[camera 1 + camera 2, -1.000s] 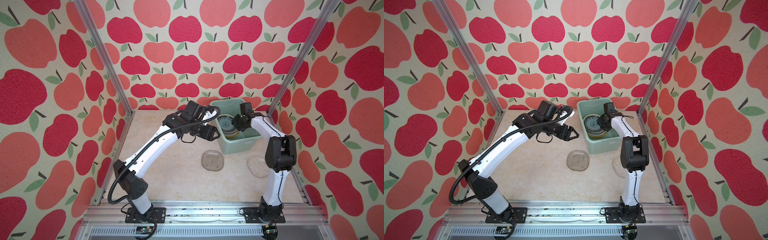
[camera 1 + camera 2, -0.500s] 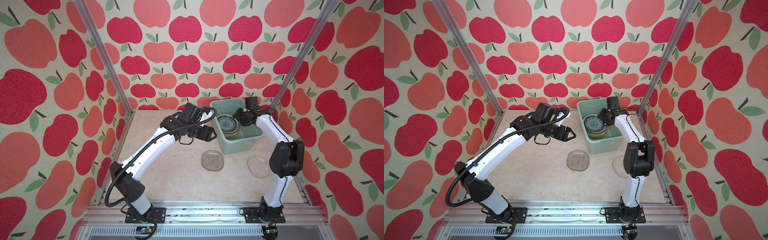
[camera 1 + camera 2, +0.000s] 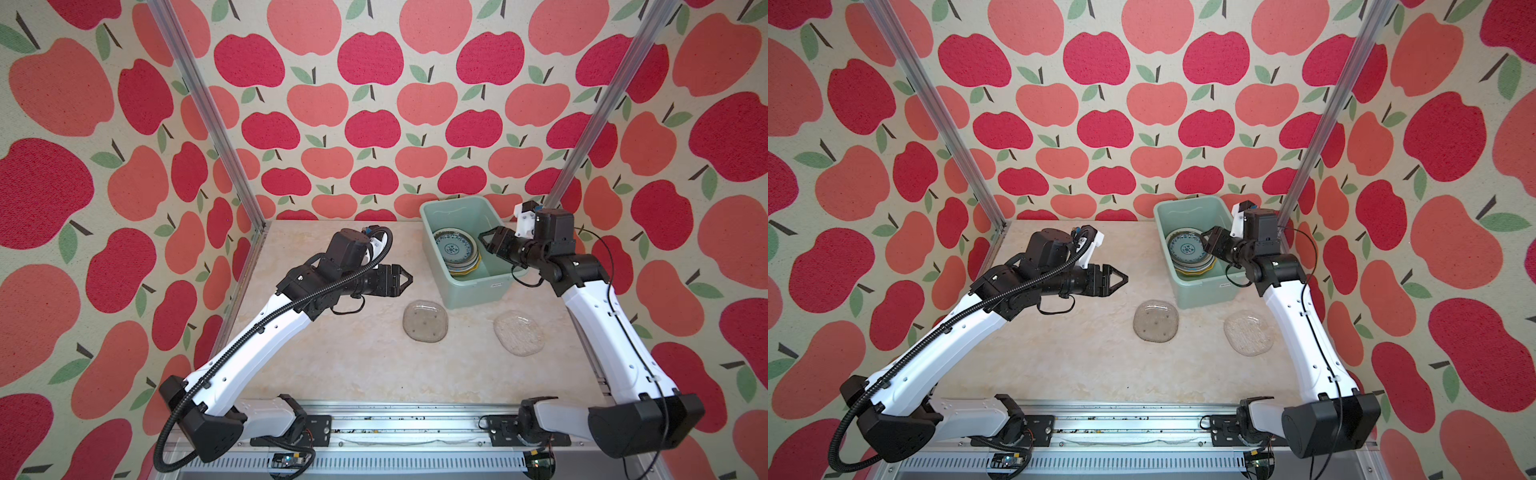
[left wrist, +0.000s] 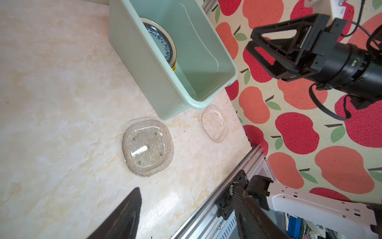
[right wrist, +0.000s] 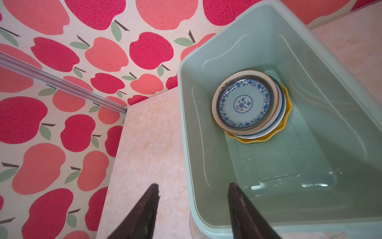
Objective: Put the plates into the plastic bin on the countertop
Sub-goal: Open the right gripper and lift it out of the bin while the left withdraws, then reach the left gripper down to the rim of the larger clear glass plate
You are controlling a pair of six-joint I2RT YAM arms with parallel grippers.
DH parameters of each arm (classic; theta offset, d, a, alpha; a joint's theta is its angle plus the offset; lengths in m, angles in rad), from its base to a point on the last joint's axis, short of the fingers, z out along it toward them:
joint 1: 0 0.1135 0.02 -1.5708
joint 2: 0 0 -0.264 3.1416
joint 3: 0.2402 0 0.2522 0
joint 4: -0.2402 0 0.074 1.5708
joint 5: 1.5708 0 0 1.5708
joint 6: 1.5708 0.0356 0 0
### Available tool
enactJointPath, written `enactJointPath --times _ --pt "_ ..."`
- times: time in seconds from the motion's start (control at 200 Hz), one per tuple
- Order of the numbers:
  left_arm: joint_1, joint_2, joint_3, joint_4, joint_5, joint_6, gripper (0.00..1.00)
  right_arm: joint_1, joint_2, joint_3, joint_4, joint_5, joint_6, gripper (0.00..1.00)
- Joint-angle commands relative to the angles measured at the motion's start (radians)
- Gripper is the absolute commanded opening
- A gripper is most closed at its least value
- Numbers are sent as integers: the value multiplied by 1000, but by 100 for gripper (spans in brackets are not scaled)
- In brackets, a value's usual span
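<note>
The pale green plastic bin (image 3: 473,293) (image 3: 1204,296) stands at the back right of the countertop (image 3: 353,357). Inside it lies a stack of plates (image 3: 455,249) (image 3: 1188,249) (image 5: 245,103), a blue-patterned one on top and a yellow scalloped one at the bottom. Two clear glass plates (image 3: 425,321) (image 3: 519,332) lie on the countertop in front of the bin. My right gripper (image 3: 484,242) (image 5: 193,184) hangs open and empty over the bin's right side, above the stack. My left gripper (image 3: 407,281) (image 4: 186,188) is open and empty in the air, left of the bin.
Apple-patterned walls and aluminium posts (image 3: 216,124) close in the workspace on three sides. A metal rail (image 3: 395,415) with both arm bases runs along the front edge. The bin sits close to the back wall and the right post.
My right gripper has drawn back from the stack towards the bin's right side and its arm has swung right. My left gripper has pulled back leftwards, away from the bin.
</note>
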Motion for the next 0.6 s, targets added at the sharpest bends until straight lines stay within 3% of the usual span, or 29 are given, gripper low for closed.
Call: enactJointPath --times 0.0,0.215,0.36,0.465,0.595 --pt "5 -73 -93 97 -42 -152 73 -7 -83 -56 -109 -16 -7 57" --pt "-57 -152 -262 230 -99 -302 72 -57 -127 -40 -350 117 -50 57" --pt "-178 -144 -269 236 -217 -385 72 -73 -128 -33 -439 163 -48 58" --pt "-281 -100 -261 218 -339 -526 72 -75 -145 -46 -439 173 -46 58" --pt "-403 6 -245 281 -407 -687 71 -75 -163 -29 -422 170 -27 58"
